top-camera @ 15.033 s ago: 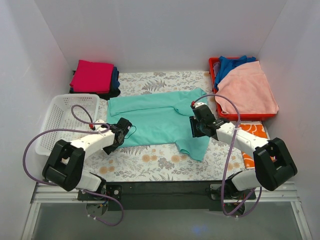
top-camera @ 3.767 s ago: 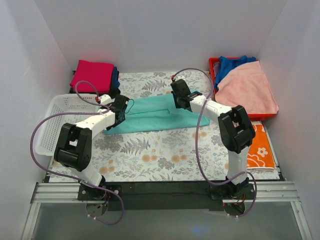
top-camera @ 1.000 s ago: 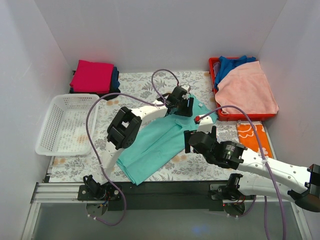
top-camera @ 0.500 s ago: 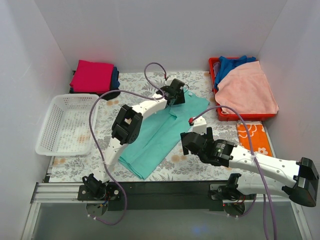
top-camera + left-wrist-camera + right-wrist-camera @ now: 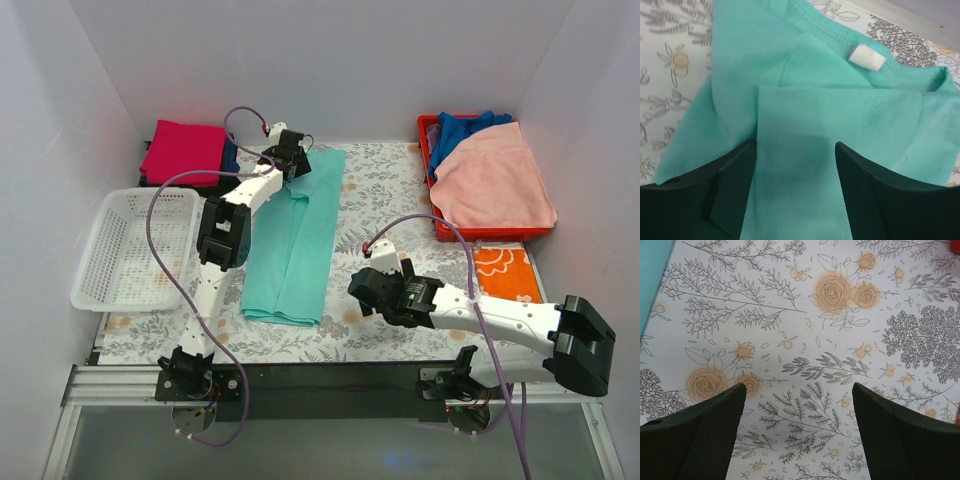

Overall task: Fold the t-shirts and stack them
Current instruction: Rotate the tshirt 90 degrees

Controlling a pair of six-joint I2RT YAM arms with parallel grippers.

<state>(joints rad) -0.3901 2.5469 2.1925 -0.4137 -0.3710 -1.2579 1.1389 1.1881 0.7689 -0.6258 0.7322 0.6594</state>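
- Table (image 5: 400,200): flat top with a floral print.
- Mint-teal t-shirt (image 5: 300,240): folded into a long strip, lying flat left of the table's middle.
- White basket (image 5: 115,250): just left of the t-shirt.
- Stack of folded shirts (image 5: 183,152): beyond the t-shirt, to its left; magenta on top, darker layers beneath, apparently dark blue and black.
- Red tray (image 5: 495,235): well right of the t-shirt.
- Orange patterned cloth (image 5: 505,275): right of the t-shirt, near side of the tray.

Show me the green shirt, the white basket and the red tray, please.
mint-teal t-shirt (image 5: 300,240), top view, middle of the folded cloth.
white basket (image 5: 125,250), top view, bare mesh floor.
red tray (image 5: 495,236), top view, near rim.
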